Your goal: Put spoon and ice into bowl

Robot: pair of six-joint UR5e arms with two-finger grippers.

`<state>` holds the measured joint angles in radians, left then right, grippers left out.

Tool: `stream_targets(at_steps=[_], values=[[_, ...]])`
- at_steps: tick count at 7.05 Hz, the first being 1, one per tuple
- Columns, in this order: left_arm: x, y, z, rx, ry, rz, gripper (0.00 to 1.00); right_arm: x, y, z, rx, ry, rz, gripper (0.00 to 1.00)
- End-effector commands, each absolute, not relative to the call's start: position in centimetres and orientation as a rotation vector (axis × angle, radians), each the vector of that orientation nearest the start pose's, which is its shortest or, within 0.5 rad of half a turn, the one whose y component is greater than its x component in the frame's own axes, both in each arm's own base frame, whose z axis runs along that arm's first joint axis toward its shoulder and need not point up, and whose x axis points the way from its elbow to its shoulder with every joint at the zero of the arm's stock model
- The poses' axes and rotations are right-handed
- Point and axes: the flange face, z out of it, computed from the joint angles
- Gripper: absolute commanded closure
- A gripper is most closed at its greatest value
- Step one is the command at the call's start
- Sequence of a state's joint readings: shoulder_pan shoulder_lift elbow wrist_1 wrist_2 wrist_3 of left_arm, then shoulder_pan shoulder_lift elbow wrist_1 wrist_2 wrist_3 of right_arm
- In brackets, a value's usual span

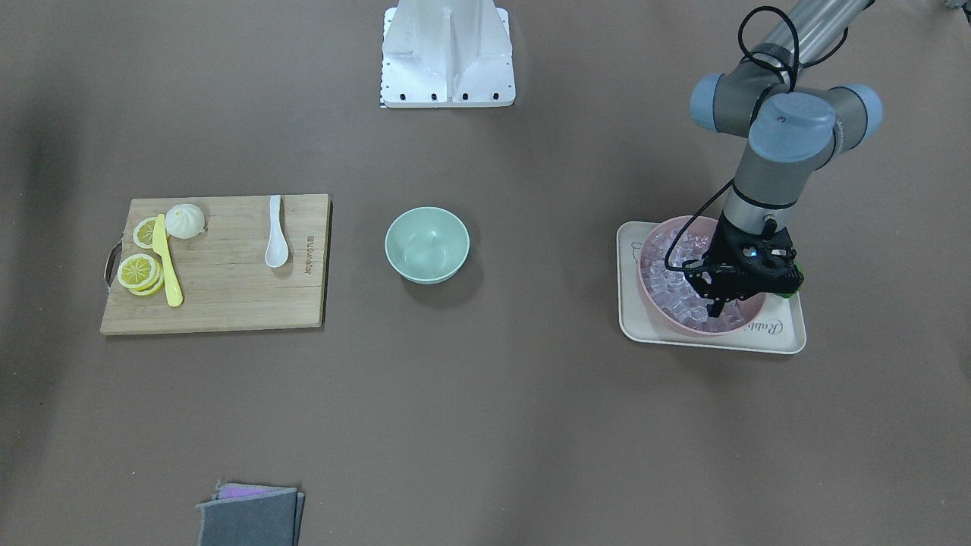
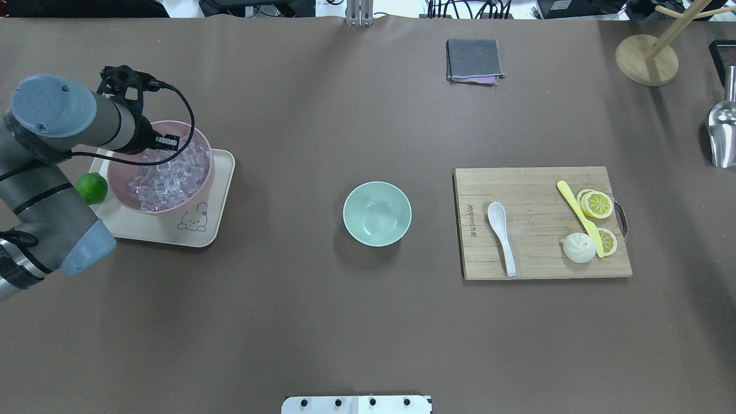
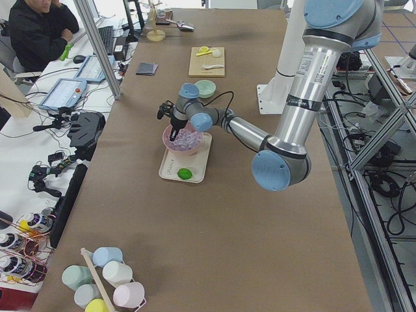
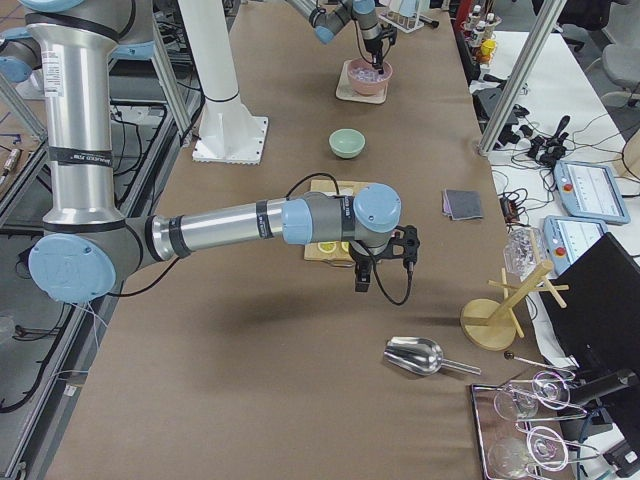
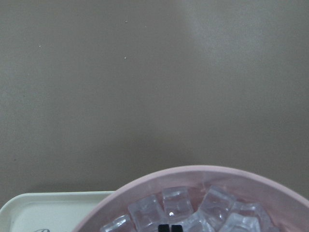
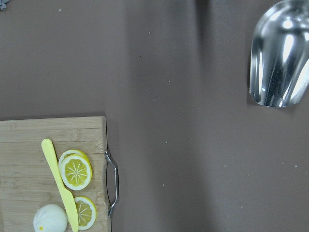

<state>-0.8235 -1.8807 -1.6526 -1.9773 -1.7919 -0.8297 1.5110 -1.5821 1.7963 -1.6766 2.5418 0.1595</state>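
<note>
Surface: brown matte table (image 2: 368,322) running the length of a lab bay; metal frames, cables and monitors along its sides, and a seated operator (image 3: 39,32) at a desk off one long edge.
Landmark: small round mint-green plastic bowl (image 2: 377,214), mid-table, with nothing in it.
Spoon: small white ceramic-style soup spoon (image 2: 500,236) lies flat on a bamboo cutting board (image 2: 535,259), well to the robot's right of the green bowl. It shares the board with a yellow plastic knife (image 2: 578,215), lemon slices (image 2: 598,204) and a white bun (image 2: 578,247).
Ice: clear cubes (image 2: 164,181) heaped in a larger pink bowl (image 2: 210,167) on a cream tray (image 2: 221,190), well to the robot's left of the green bowl; a green lime (image 2: 92,188) sits on the tray too.
Left gripper (image 1: 717,303): tips down among the cubes; in the wrist view they show side by side, jaws together, no cube visible between them.
Right gripper (image 4: 365,278): hangs beyond the board, on the side away from the green bowl; jaw state cannot be told.
Progress: neither item delivered; looks like the first ice pick is under way, with the spoon not yet touched.
Also: folded grey cloth (image 2: 472,60) on the operators' side; steel scoop (image 6: 280,53) past the board.
</note>
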Motion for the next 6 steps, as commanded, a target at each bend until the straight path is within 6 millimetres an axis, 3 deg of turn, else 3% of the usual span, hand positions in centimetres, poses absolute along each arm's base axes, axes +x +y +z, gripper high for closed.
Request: stream_targets(at_steps=[1,2,3,4,6], values=[[34.4,-53.5,40.7,0.412,0.73,0.017,1.0,2.2,-48.6,54.9,-0.007,-0.975,0.039,0.0],[34.3,-53.3,40.3,0.39,0.757,0.03,0.74,2.2,-48.6,54.9,-0.007,-0.975,0.039,0.0],[34.0,-53.2,39.9,0.396,0.764,0.029,0.37,2.2,-48.6,54.9,-0.007,-0.975,0.039,0.0],[33.5,-52.7,39.4,0.401,0.773,0.032,0.3,2.2,-48.6,54.9,-0.007,-0.975,0.039,0.0],[32.4,-51.3,38.5,0.407,0.798,0.037,0.27,2.2,-48.7,54.9,-0.007,-0.975,0.039,0.0]])
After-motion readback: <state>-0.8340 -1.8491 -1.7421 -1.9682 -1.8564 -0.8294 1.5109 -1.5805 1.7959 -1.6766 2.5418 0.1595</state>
